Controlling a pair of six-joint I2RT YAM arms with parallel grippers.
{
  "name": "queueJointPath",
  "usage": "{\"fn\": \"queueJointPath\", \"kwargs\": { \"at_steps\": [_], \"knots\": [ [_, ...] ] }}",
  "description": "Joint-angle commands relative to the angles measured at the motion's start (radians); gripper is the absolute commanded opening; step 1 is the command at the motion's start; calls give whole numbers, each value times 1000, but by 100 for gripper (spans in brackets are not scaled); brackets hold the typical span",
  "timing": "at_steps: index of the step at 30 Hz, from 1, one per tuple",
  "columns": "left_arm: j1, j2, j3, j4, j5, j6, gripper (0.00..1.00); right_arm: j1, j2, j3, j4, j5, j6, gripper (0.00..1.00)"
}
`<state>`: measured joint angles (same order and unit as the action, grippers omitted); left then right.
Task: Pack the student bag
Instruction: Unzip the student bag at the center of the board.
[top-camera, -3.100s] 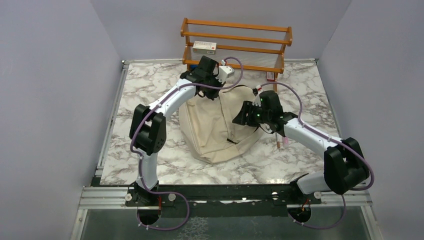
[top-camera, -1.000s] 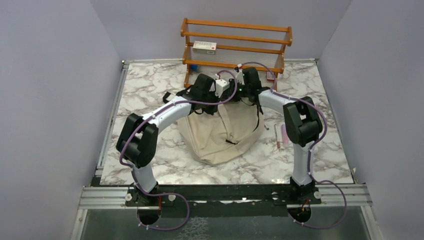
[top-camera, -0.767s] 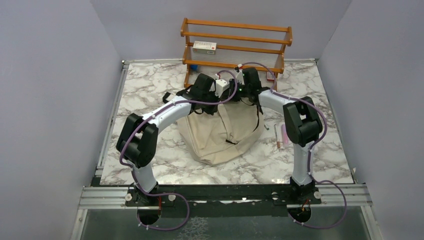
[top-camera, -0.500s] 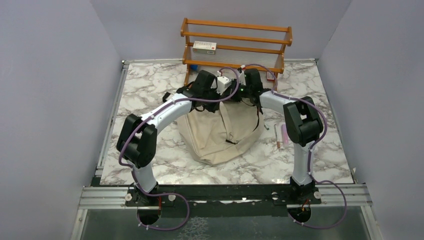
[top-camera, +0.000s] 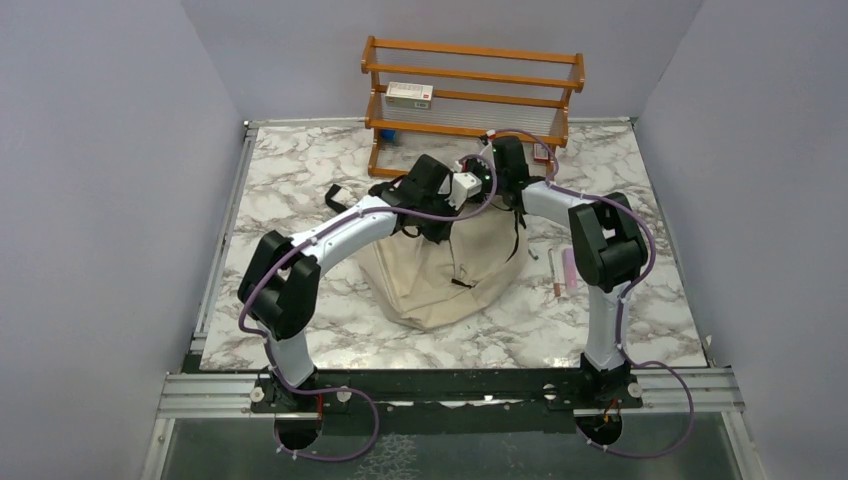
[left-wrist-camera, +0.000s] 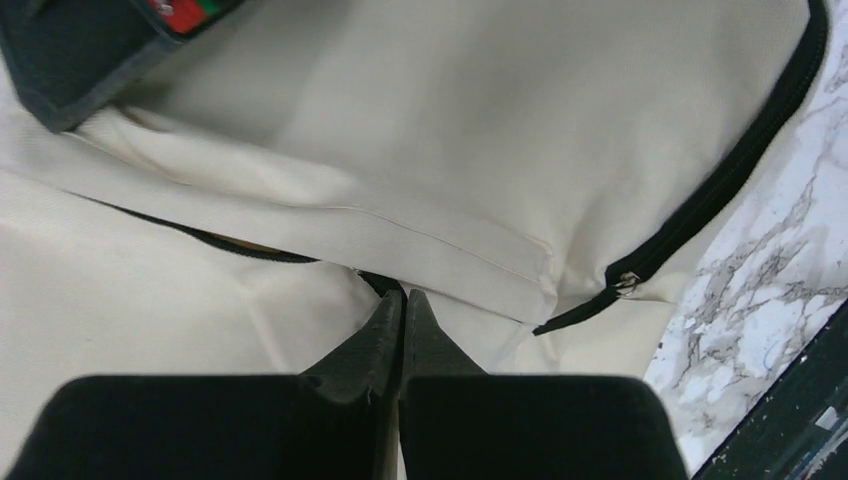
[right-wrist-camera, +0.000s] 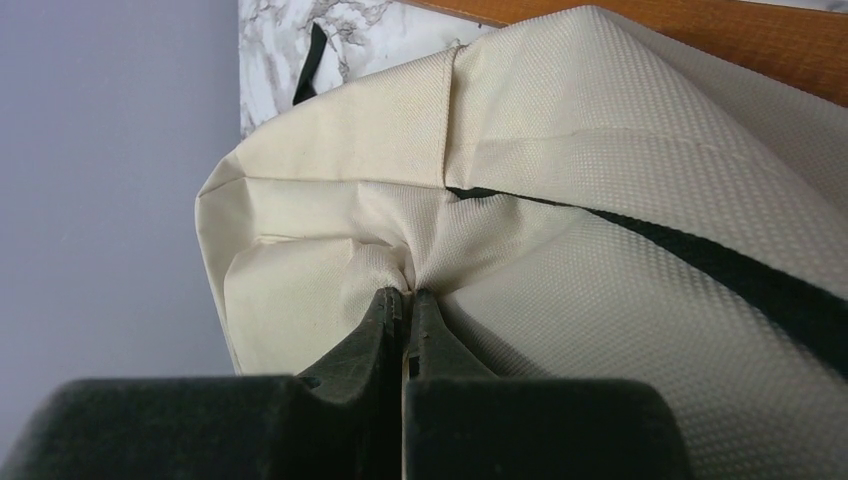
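Observation:
The student bag (top-camera: 440, 270), cream canvas with black zippers, slumps in the middle of the marble table. My right gripper is at its far top edge, my left one over its upper middle. My left gripper (top-camera: 447, 200) is shut, and in the left wrist view its tips (left-wrist-camera: 402, 293) pinch a small black zipper tab where a dark zipper line (left-wrist-camera: 240, 245) ends on the student bag (left-wrist-camera: 450, 120). My right gripper (top-camera: 497, 182) is shut too. In the right wrist view its tips (right-wrist-camera: 405, 293) hold a bunched fold of cream fabric of the student bag (right-wrist-camera: 600, 200), next to a black strap (right-wrist-camera: 760, 290).
A wooden rack (top-camera: 470, 90) with a white box (top-camera: 409, 94) stands behind the bag. Pens (top-camera: 557, 272) and a pink item (top-camera: 570, 268) lie on the table to the bag's right. A black strap end (top-camera: 335, 193) trails to the left.
My right gripper swung from the bag's right side to its back top and shut on the fabric. My left gripper, still shut, slid toward me along the bag's top.

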<state>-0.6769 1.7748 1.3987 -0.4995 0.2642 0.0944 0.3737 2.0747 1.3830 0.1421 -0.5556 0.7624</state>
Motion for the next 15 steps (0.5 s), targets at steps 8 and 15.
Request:
{"fn": "queueJointPath", "kwargs": {
  "at_steps": [8, 15],
  "knots": [
    [-138, -70, -70, -54, 97, -60, 0, -45, 22, 9, 100, 24, 9, 1],
    [-190, -115, -134, -54, 90, -84, 0, -51, 30, 8, 105, 17, 11, 0]
  ]
}}
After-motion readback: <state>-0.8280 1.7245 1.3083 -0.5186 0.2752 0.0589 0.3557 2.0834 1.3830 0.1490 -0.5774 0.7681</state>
